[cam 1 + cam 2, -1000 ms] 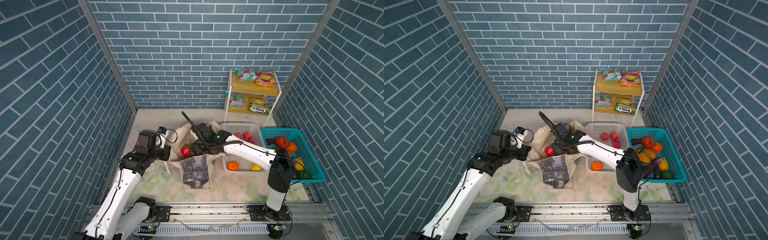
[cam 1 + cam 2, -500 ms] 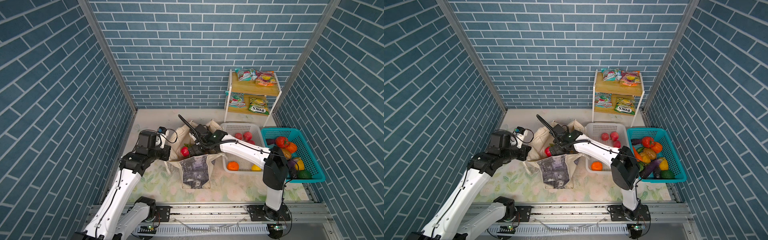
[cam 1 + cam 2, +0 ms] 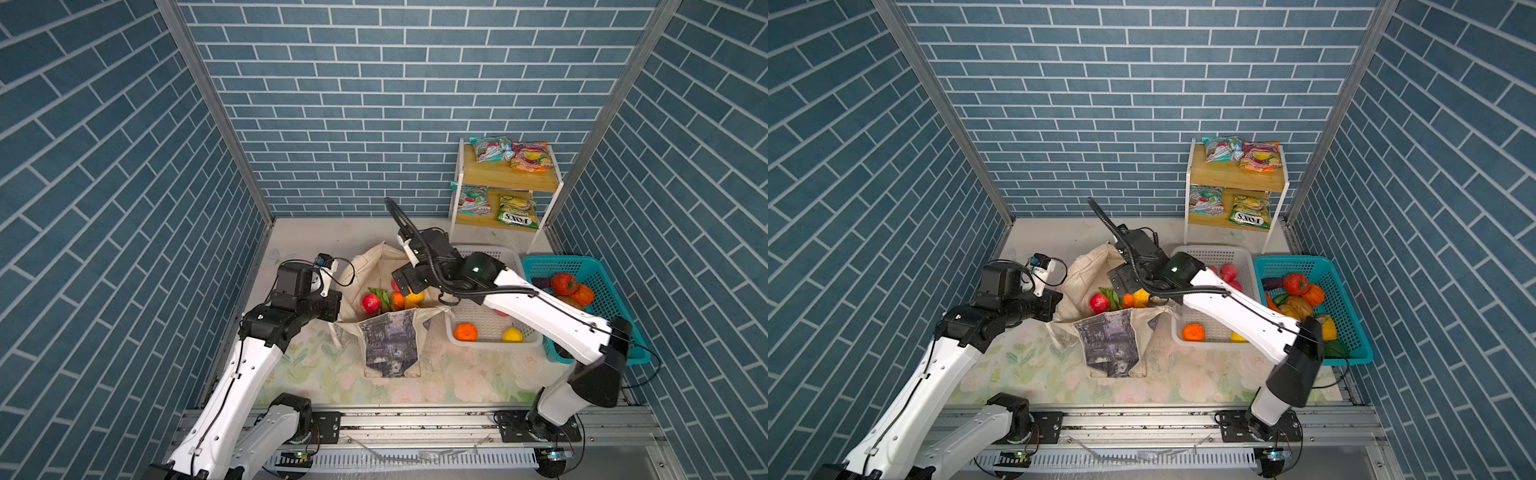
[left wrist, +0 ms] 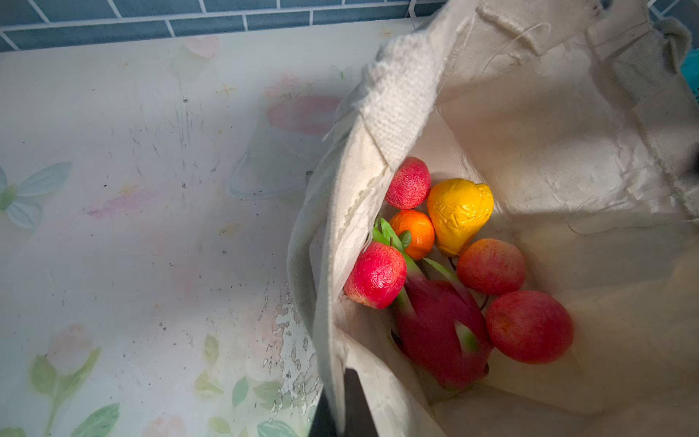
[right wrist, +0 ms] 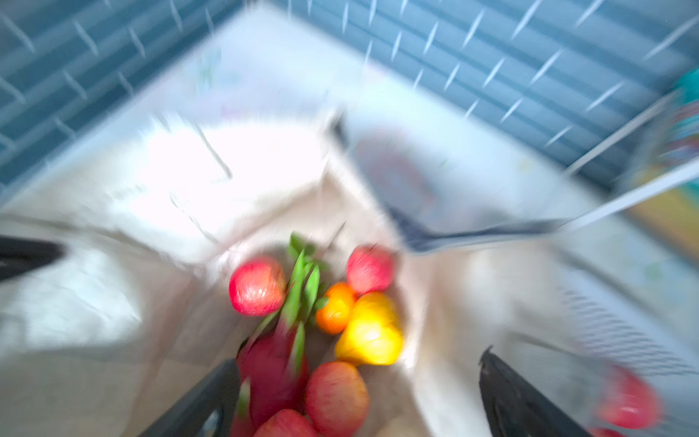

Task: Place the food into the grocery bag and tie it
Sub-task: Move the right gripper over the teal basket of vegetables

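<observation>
Two baskets and a shelf on my floral table (image 3: 457, 374).
To my right the white basket (image 3: 494, 344) sits just beside the teal basket (image 3: 561, 259); behind them a two-tier wooden shelf (image 3: 498, 178) stands against the blue brick wall (image 3: 374, 104). A metal rail (image 3: 415, 420) runs along the table's near edge.

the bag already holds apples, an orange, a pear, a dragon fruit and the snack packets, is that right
Not quite. The snack packets are not in the bag: both top views show them on the wooden shelf. The left wrist view shows the bag holding only the apples, orange, pear and dragon fruit.
</observation>
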Controlling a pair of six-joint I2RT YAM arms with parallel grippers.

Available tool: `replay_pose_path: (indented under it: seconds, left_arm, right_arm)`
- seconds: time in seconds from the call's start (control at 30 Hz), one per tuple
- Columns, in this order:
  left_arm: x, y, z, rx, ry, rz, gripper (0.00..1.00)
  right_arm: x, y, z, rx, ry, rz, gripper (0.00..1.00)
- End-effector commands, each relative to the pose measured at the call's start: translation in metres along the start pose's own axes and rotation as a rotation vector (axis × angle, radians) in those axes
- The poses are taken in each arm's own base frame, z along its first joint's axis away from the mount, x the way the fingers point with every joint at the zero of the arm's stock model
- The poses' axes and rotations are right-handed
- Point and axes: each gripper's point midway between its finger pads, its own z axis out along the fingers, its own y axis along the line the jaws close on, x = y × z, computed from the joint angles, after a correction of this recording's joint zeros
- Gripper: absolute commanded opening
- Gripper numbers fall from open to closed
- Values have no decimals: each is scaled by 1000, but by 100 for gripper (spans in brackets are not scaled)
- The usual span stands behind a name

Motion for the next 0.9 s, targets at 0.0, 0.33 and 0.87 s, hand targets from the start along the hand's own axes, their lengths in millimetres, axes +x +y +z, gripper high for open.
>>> replay_pose_path:
  seconds: [0.0,0.33,0.87]
  left_arm:
    - [-4,2,-1,-8,-24,0,0]
    - [-4,1,-1,0,-24,0,0]
    - [-2,1,2,-2,-15,-3,0]
  right_arm:
    - [-19,-57,-39,203,-114,-13,99]
    - [64,-224,-109,629,-39,417,98]
    - [256,-371,-102,958,296,1184,93]
